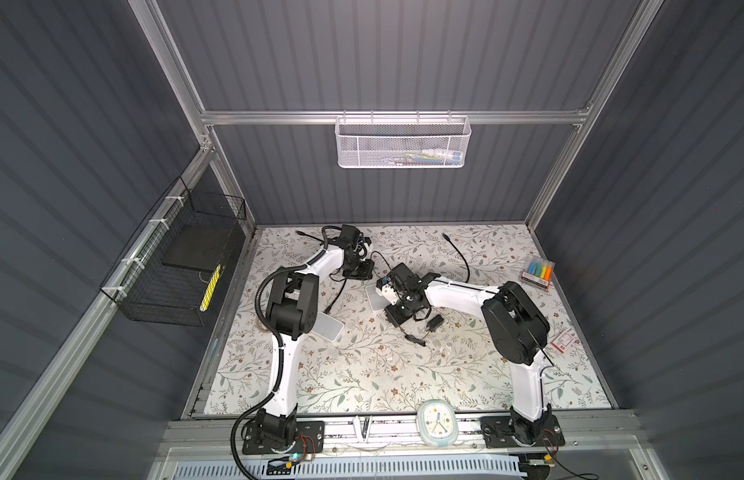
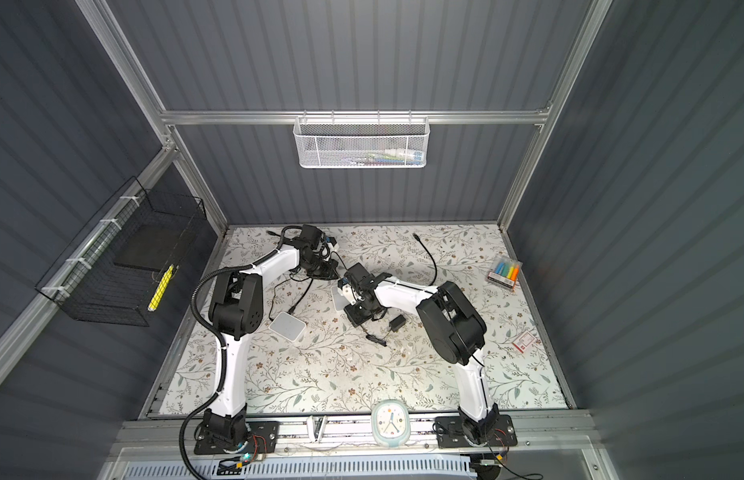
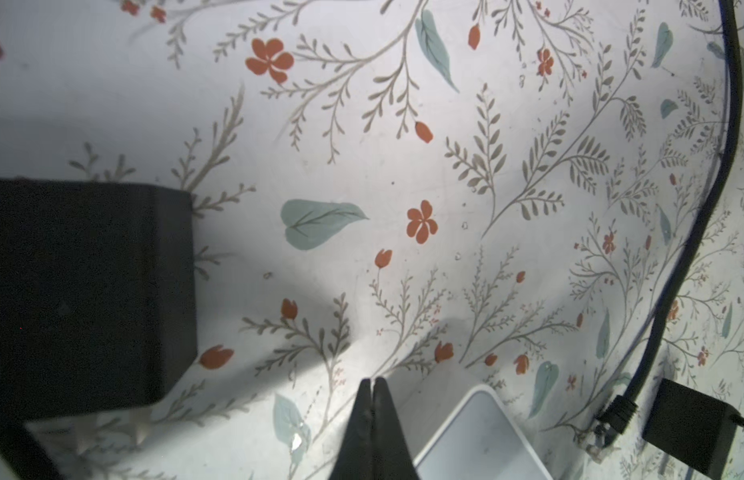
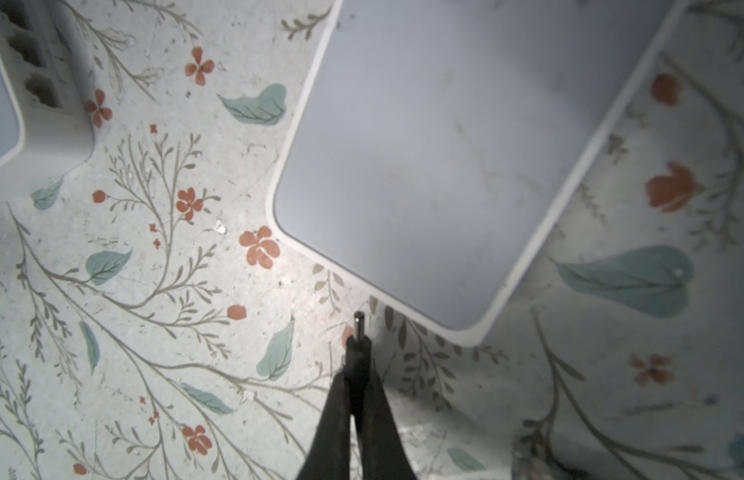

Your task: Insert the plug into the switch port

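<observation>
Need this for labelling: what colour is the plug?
Black plug, silver tip; best seen in the right wrist view.

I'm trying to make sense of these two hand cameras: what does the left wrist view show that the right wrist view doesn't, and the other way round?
Only left wrist: a thick black cable ending in a connector, a black power adapter, and the left gripper shut on nothing.
Only right wrist: the right gripper pinching a small metal-tipped plug, and a white switch with open ports.
Both: the flowered tabletop and a flat white box.
</observation>
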`<action>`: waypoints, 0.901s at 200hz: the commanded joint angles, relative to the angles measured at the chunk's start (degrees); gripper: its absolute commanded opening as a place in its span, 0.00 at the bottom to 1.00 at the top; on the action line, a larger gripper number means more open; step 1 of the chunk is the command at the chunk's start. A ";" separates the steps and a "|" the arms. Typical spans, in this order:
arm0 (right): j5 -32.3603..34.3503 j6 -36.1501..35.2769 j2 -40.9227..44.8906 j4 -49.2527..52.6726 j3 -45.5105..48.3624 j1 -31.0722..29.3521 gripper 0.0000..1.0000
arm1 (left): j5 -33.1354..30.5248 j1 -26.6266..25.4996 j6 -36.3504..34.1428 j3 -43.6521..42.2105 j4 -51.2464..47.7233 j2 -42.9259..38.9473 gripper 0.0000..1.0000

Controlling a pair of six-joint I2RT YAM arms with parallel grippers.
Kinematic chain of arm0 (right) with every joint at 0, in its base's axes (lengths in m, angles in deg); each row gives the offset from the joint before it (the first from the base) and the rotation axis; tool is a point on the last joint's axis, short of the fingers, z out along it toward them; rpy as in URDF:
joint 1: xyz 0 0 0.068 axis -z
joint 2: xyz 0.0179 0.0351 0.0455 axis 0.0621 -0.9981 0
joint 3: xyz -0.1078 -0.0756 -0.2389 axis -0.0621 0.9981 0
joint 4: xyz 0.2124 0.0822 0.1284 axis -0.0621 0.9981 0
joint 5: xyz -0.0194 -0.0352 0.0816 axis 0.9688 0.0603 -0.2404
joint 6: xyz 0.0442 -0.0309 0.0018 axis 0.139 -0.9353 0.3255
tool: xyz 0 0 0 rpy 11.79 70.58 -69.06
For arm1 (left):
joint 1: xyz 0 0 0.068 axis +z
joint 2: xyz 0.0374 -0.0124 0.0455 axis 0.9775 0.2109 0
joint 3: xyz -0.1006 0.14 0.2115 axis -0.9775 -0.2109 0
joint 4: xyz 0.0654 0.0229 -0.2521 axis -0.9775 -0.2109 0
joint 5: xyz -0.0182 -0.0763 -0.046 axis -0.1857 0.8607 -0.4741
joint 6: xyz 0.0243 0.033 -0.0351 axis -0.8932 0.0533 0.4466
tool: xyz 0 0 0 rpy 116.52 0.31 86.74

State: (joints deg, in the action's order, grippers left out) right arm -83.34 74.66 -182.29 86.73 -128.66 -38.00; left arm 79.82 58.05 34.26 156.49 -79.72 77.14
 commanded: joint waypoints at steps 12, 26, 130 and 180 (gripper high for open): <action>-0.63 0.71 -2.05 1.40 -2.47 0.21 0.00 | 2.05 0.43 0.73 1.33 -0.39 0.00 0.00; -0.50 0.79 -2.41 1.78 -2.82 0.29 0.00 | 2.18 0.46 0.73 1.16 -0.25 0.15 0.00; 0.51 2.10 -3.02 2.00 -4.02 1.04 0.00 | 5.11 0.52 2.13 -2.33 2.21 -0.30 0.00; -0.15 2.70 -2.94 1.63 -4.39 1.04 0.00 | 5.76 0.62 2.22 -3.51 2.39 -0.30 0.00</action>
State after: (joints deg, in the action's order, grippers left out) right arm -83.23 76.58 -184.35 87.80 -131.68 -37.23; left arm 83.86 58.16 35.94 153.96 -77.34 77.14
